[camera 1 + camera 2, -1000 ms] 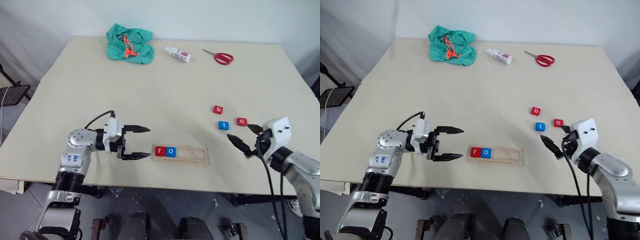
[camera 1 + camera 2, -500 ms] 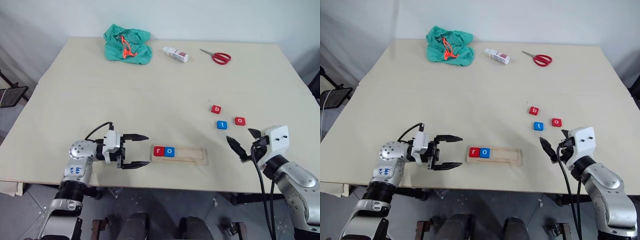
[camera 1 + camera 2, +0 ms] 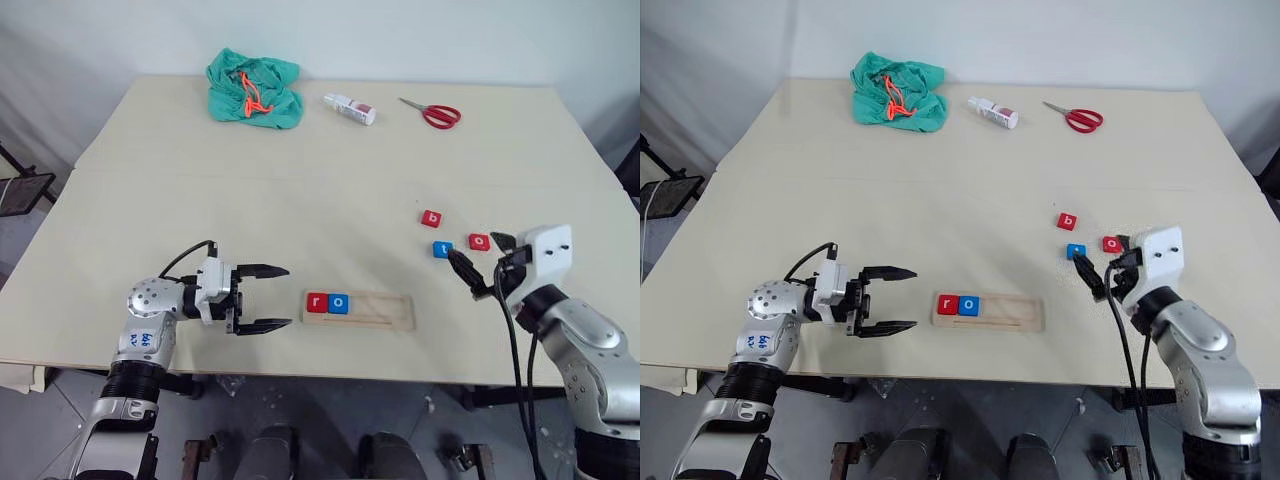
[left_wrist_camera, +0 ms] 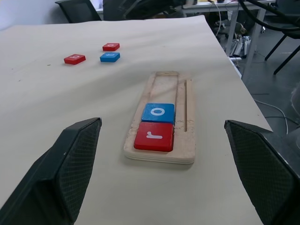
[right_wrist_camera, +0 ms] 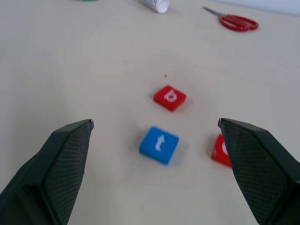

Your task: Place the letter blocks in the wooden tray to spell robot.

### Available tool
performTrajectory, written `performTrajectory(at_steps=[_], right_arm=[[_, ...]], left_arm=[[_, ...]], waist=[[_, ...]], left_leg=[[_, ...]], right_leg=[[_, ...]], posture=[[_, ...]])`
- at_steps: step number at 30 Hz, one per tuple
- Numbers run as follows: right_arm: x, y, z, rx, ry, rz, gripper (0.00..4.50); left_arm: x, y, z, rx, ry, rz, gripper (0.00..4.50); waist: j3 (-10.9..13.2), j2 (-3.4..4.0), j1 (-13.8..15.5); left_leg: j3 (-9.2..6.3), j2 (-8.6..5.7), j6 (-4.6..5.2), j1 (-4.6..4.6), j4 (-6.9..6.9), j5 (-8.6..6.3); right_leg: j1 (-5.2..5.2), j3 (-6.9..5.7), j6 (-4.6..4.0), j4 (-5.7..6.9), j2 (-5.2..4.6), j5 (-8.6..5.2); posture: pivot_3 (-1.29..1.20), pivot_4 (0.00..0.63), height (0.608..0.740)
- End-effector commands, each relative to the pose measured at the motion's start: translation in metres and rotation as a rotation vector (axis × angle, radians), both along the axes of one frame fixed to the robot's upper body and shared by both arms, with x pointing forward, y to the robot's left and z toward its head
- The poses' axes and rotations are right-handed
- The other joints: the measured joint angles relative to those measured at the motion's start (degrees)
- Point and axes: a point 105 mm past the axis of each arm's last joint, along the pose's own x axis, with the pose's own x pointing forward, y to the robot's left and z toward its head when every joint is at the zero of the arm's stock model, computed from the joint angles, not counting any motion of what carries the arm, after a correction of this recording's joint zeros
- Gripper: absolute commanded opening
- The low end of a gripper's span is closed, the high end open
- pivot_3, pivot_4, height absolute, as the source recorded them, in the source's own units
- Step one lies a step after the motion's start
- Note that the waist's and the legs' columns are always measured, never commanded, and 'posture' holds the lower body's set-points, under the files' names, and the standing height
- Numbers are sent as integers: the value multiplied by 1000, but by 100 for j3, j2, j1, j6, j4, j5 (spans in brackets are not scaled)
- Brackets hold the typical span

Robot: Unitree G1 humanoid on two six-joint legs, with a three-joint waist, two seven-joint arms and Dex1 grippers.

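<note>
A: From the head camera, what is sitting in the wooden tray (image 3: 358,309)?

B: A red r block (image 3: 318,302) and a blue o block (image 3: 340,302) are lying side by side at its left end; the rest of the pale groove is showing bare wood. The tray is resting near the front edge of the smooth beige table (image 3: 300,190).

A: And the loose blocks?

B: The red b block (image 3: 431,218), blue t block (image 3: 443,250) and red o block (image 3: 479,241) are lying on the table to the right, well apart from the tray. A crumpled green cloth (image 3: 254,88), a small bottle (image 3: 350,108) and red-handled scissors (image 3: 430,113) are lying at the far side.

A: The left wrist camera?

B: The left gripper (image 4: 164,187) is standing wide open and empty, its textured black fingers (image 4: 70,164) framing the tray's near end. The flat square r and o are sitting in the recess beside a thin slot.

A: Right wrist camera?

B: The right gripper (image 5: 154,187) is gaping fully, holding nothing, with the t block lying between its fingers and the b beyond.
</note>
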Motion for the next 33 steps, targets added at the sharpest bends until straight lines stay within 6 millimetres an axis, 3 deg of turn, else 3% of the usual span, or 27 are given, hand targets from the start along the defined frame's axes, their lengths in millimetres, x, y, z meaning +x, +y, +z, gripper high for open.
performTrajectory(at_steps=[1, 6, 11, 15, 22, 32, 33], right_arm=[[16, 7, 4, 43, -2, -40, 4500], [47, 23, 0, 79, 19, -76, 4500], [86, 17, -15, 48, 61, -220, 4500], [109, 28, -19, 65, 58, -223, 4500], [126, 41, -23, 89, 73, -229, 4500], [128, 48, -41, 77, 132, -261, 4500], [129, 50, -41, 76, 131, -260, 4316]], left_arm=[[-2, 4, 10, -23, -39, 17, 4462], [-6, 5, 10, -32, -40, 24, 4462], [-10, 4, 11, -38, -43, 28, 4462], [-12, 2, 12, -43, -47, 26, 4462], [-15, 1, 13, -53, -52, 41, 4462], [-15, 2, 13, -56, -55, 60, 4462], [-15, 1, 13, -56, -55, 61, 4490]], waist=[[0, 0, -24], [0, 0, -111], [0, 1, -144], [0, 1, -197], [-1, 3, -299], [-2, 4, -305], [-2, 4, -306]], left_leg=[[0, 0, 0, 0, 1, 0], [-3, -2, 0, -1, -1, 0], [-3, -2, 0, 1, -7, 0], [-2, -2, 0, 1, -12, 0], [-7, -2, -1, 3, -22, 0], [-7, 1, -1, 4, -19, 1], [-7, 1, -1, 6, -19, 1]], right_leg=[[0, 0, 0, 2, 0, 0], [-2, 0, 0, 4, -1, 0], [-9, 3, 0, 8, -1, 0], [-11, 4, 0, 8, -1, 0], [-14, 3, 0, 14, 0, 0], [-17, 6, 0, 21, 0, 0], [-16, 6, 0, 22, 0, 0]], posture=[[0, 150, 740], [0, 150, 740], [0, 150, 740], [0, 150, 740], [0, 150, 740], [0, 150, 740], [0, 150, 740]])
